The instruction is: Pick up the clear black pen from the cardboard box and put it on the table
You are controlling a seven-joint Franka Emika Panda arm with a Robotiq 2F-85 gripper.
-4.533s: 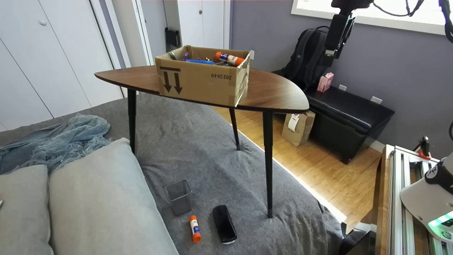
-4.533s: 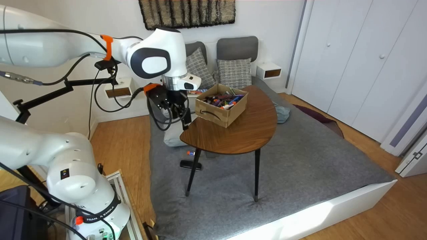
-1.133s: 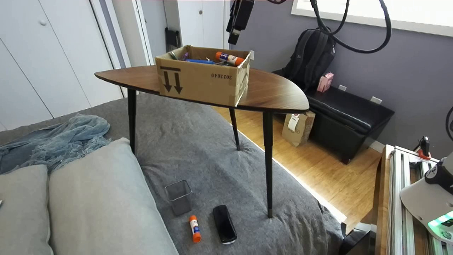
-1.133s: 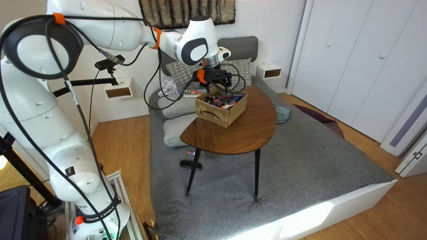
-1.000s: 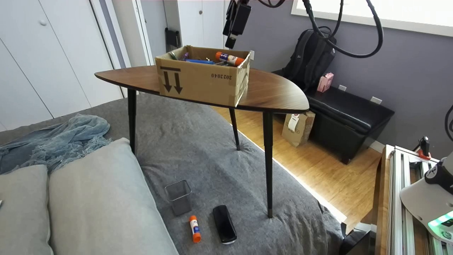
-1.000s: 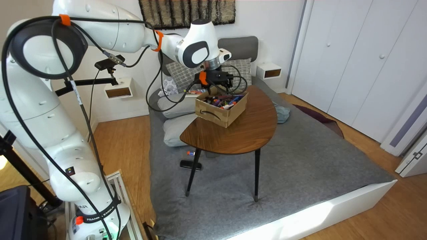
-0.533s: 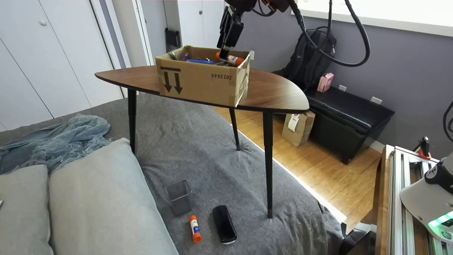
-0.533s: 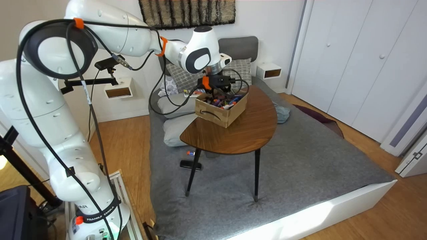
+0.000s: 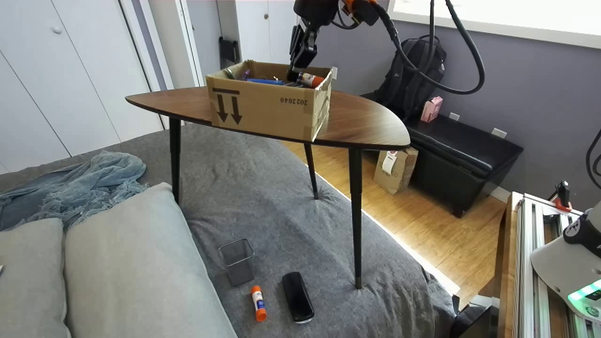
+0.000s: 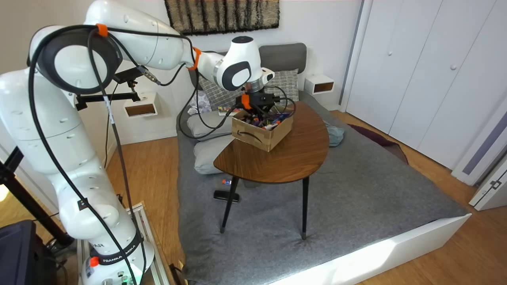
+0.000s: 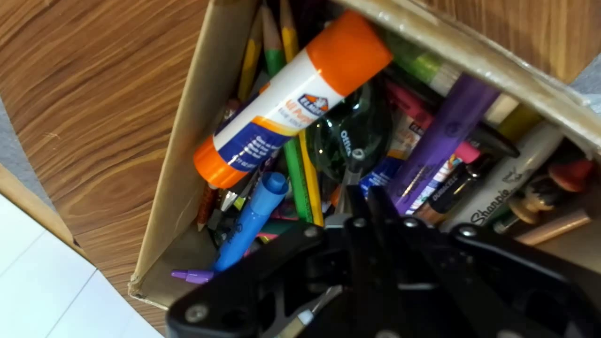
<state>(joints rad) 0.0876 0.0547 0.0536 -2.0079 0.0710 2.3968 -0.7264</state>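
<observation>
- Although its lower end is lost behind the gripper, the greyish see-through barrel in the wrist view is probably the clear black pen, lying in the cardboard box.
- It should prove light, stiff and smooth, quick to roll or twist; best taken squarely across mid-barrel, with modest force.
- The jaws are drawn together, a slit at most between their tips; nothing shows caught there, and whether they touch the pen is unclear.
- They would likely have to part before a grasp, and a yellow pencil and a purple marker, on either side of the pen, could get pinched.
- An Elmer's glue stick lies slantwise over the yellow pencil, near the pen.
- The box stands on the dark wooden table, whose top beside it should suit the set-down.
</observation>
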